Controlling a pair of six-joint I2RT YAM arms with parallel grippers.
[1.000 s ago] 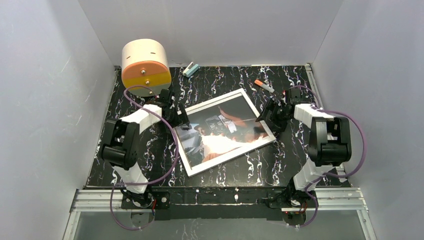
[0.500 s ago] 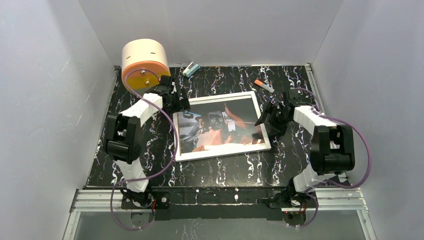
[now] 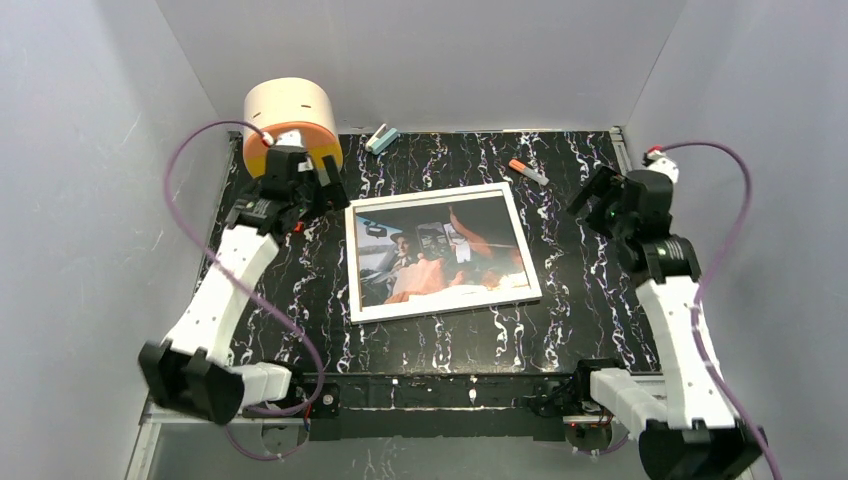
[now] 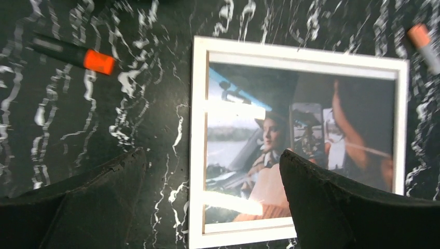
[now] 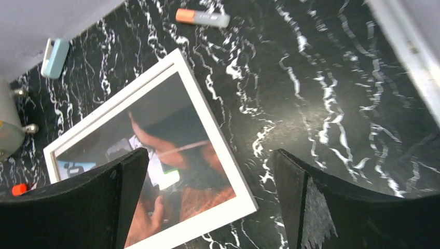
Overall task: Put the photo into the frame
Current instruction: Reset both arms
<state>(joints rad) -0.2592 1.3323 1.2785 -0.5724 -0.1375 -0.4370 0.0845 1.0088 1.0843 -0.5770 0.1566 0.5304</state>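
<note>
The frame (image 3: 351, 262) lies flat on the black marbled table, a white rim with a thin white inner edge. The photo (image 3: 435, 250), a person in a car, sits inside it. My left gripper (image 3: 308, 186) is open and empty, raised off the frame's far left corner. My right gripper (image 3: 593, 194) is open and empty, raised to the right of the frame. In the left wrist view the open gripper (image 4: 211, 154) looks down on the frame's left rim (image 4: 198, 155) and the photo (image 4: 290, 140). In the right wrist view the open gripper (image 5: 210, 154) hangs over the frame's right rim (image 5: 228, 150) and the photo (image 5: 171, 129).
A cream and orange round container (image 3: 290, 125) stands at the back left, close behind my left gripper. A light-blue clip (image 3: 381, 138) and an orange-capped marker (image 3: 527, 171) lie at the back. A black and red marker (image 4: 78, 54) lies left of the frame. White walls enclose the table.
The frame has turned from tilted to nearly square with the table. Both grippers have let go of its sides, lifted and drawn back outward.
</note>
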